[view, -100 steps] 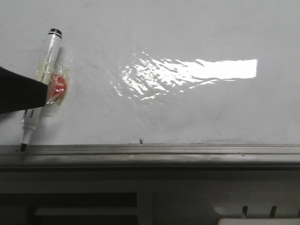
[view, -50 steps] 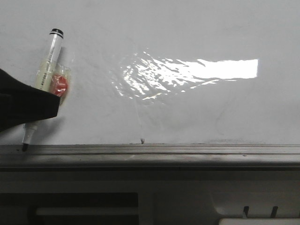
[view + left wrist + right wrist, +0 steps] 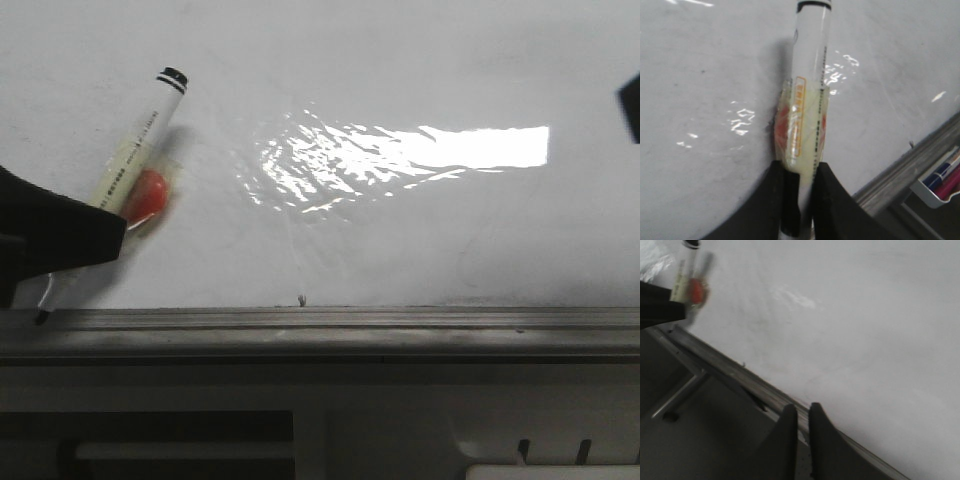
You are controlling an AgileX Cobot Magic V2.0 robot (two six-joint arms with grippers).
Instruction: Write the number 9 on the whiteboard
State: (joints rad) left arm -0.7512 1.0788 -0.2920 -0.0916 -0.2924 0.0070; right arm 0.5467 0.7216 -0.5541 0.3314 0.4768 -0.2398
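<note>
The whiteboard (image 3: 400, 60) is glossy white with a glare patch, and a grey metal rail (image 3: 350, 325) runs along its near edge. My left gripper (image 3: 105, 232) is shut on a white marker (image 3: 140, 140) that is wrapped in clear tape with a red patch. The marker leans right, with its black tip (image 3: 42, 317) at the rail. In the left wrist view the fingers (image 3: 800, 167) clamp the marker (image 3: 812, 50). My right gripper (image 3: 802, 407) is shut and empty over the rail; a dark corner of it (image 3: 630, 105) shows at the right edge. The number 9 is not in view.
A tray with coloured pens (image 3: 940, 180) sits beyond the rail in the left wrist view. Grey framing (image 3: 300, 420) and a white object (image 3: 550, 470) lie below the rail. The marker also shows blurred in the right wrist view (image 3: 687, 270).
The marker's top end has swung to the right, so it leans more, while its tip stays at the rail. A dark corner of the right gripper has entered at the front view's right edge.
</note>
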